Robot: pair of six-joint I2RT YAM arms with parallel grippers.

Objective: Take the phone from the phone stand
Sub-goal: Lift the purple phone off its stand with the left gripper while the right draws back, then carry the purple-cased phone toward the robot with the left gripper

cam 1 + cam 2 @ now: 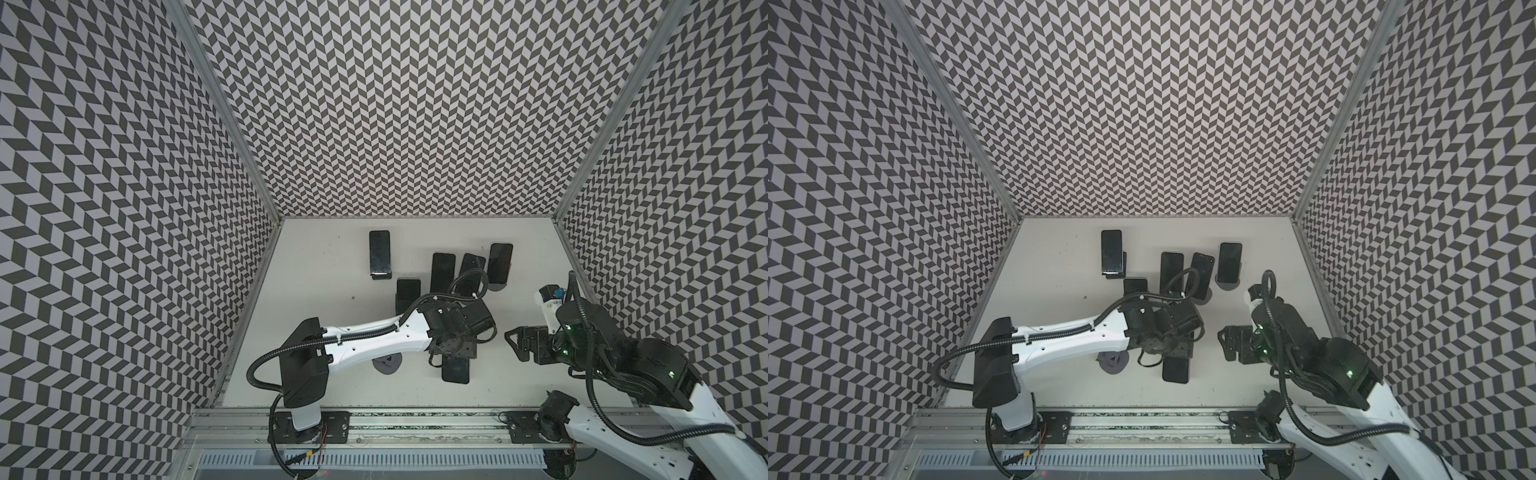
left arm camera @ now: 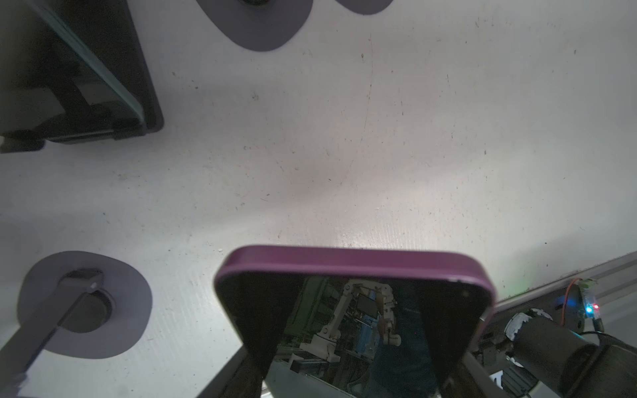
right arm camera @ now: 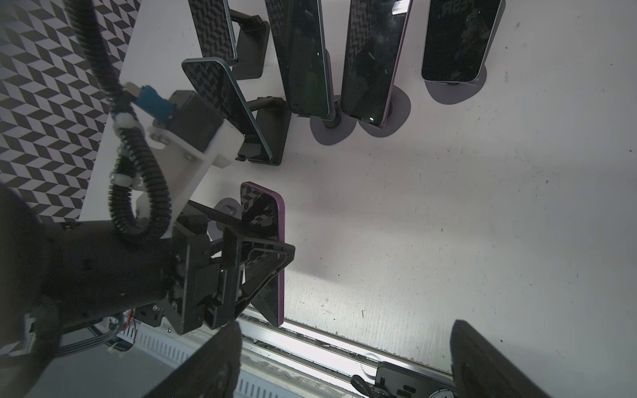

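Well, your left claw (image 3: pixel 263 262) is clamped across the width of the purple-cased phone (image 2: pixel 355 310), its fingers (image 2: pixel 238 379) pressing on the two long edges. The phone hangs clear of its grey stand (image 2: pixel 131 303), which sits empty just beside it on the white surface (image 2: pixel 379 138). In a top view the phone (image 1: pixel 456 370) pokes out below the wrist. I cannot tell whether its lower end touches the surface. Your right claw (image 1: pixel 513 345) stands wide apart with nothing in it, off to the side. Treat the phone as a stiff, fairly dense slab. The glass face is slick and would likely crack on a drop, while the case rim probably gives the pads their bite, so this edge grip near the middle looks like the right one; stay off the screen. When you set it down, go low and flat, well apart from the other phones (image 3: pixel 372 62) propped on stands behind, since a nudge could topple them.
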